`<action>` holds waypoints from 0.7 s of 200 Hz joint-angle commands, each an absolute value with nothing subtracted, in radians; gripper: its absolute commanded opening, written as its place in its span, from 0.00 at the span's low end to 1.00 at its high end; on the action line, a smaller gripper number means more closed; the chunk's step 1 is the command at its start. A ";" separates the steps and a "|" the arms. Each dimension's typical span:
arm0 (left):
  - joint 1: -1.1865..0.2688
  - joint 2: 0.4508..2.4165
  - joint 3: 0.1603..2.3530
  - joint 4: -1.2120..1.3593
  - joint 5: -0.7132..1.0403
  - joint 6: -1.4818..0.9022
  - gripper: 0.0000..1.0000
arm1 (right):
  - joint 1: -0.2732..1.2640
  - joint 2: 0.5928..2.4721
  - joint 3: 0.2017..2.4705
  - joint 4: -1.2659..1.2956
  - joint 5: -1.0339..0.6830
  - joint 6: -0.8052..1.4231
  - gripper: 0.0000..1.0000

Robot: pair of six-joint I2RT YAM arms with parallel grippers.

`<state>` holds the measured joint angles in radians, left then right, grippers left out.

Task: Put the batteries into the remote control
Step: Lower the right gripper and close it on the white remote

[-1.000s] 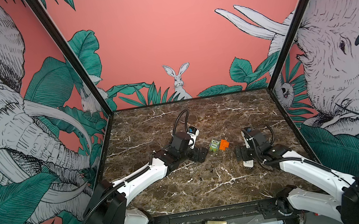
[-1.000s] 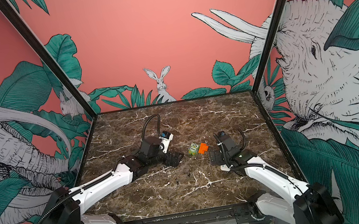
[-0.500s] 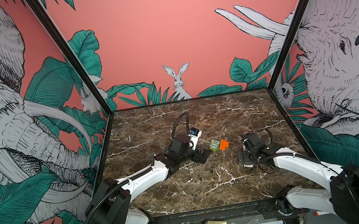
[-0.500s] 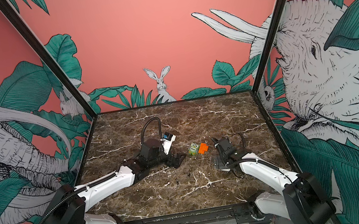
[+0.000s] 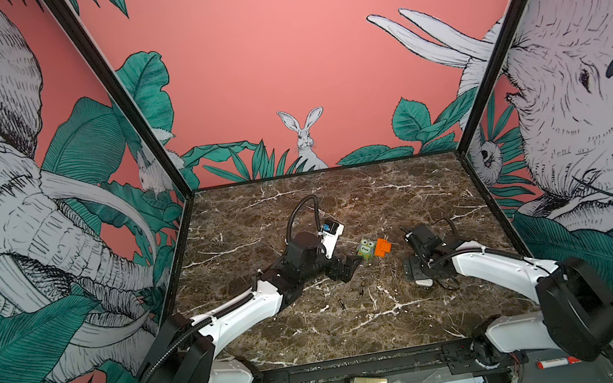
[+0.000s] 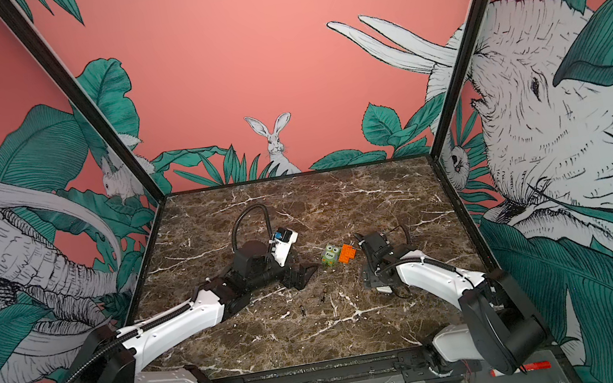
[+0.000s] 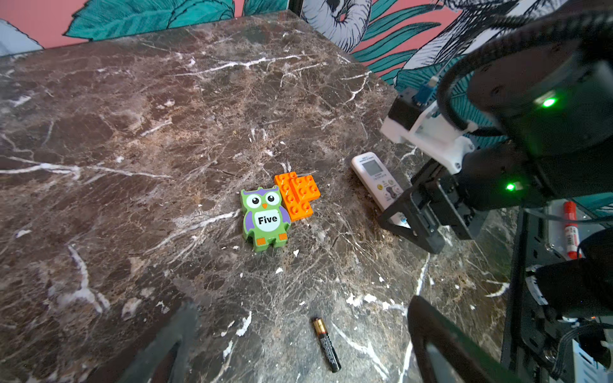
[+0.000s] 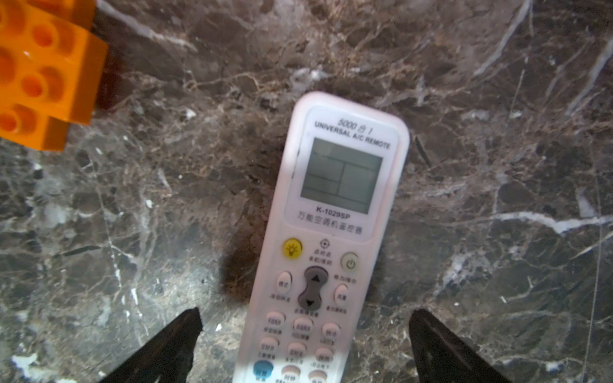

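Change: over the last second the right gripper (image 8: 305,313) has crept nearer and lower, and now sits right over the remote control (image 8: 331,232); the left gripper (image 5: 348,269) has hardly stirred.
Meaning: the approach to the handset looks finished and a grasp seems next (no battery has been lifted, so the loading itself has not begun).
Right gripper state: jaws spread wide, one finger on either side of the button rows, a strip of marble showing on both sides; nothing held.
Remote position: flat on the marble table (image 7: 132,132), right of centre, with buttons and grey display facing up. The display end points towards the far side, just right of the orange brick (image 7: 297,195).
Consequence: the battery recess must be on the hidden underside, so I judge the handset needs turning over before anything goes in.
Left gripper state: also wide open and empty, low over the table, left of the green owl block (image 7: 265,219).
Place of batteries: two, loose on the marble near the middle, one (image 5: 361,288) and the other (image 5: 341,303). Both are on the near side of the left gripper, and left of the remote control and apart from it.
Left wrist view: one battery (image 7: 326,343) lies just ahead of that gripper's open fingers, untouched.
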<state>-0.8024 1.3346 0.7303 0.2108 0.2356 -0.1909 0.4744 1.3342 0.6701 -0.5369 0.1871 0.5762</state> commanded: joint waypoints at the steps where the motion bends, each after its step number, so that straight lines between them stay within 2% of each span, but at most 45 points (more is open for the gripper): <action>1: -0.806 1.299 0.715 0.205 0.222 -0.174 1.00 | 0.477 1.353 0.680 -0.518 0.186 0.592 0.95; 108: -0.806 1.291 0.697 0.227 0.214 -0.176 1.00 | 0.425 1.364 0.632 -0.464 0.160 0.589 0.87; 140: -0.806 1.303 0.698 0.238 0.237 -0.187 1.00 | 0.419 1.369 0.619 -0.438 0.154 0.586 0.81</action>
